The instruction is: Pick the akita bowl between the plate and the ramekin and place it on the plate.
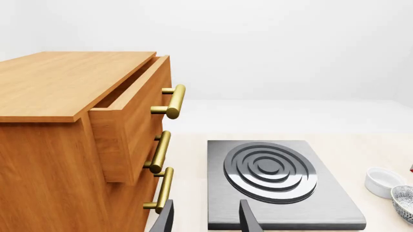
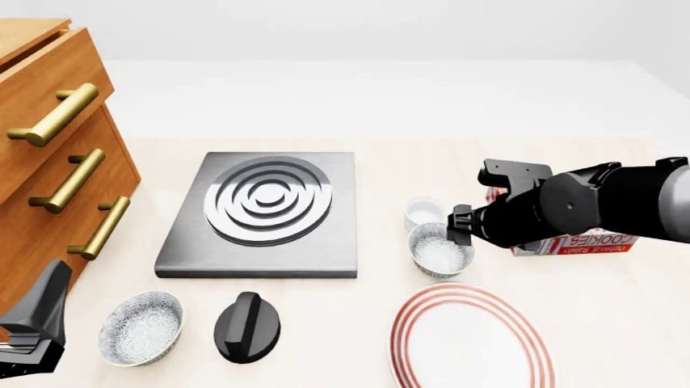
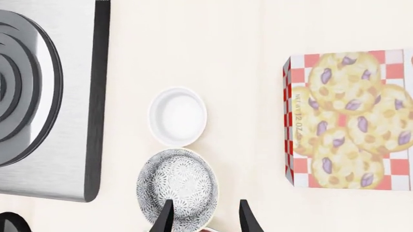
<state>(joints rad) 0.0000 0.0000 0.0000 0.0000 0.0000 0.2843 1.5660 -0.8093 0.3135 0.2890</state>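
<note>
Your right arm hides much of the cookie box (image 2: 582, 242) behind it in the front view, but the right fingers show, and you can read there that they stand apart. In the right wrist view only the finger tips (image 3: 166, 218) show, and the akita bowl (image 3: 177, 186) beneath them runs off the frame edge. The plate (image 2: 471, 343) is cut by the front view's lower edge. Your left gripper (image 2: 32, 327) is cropped at the corner.
</note>
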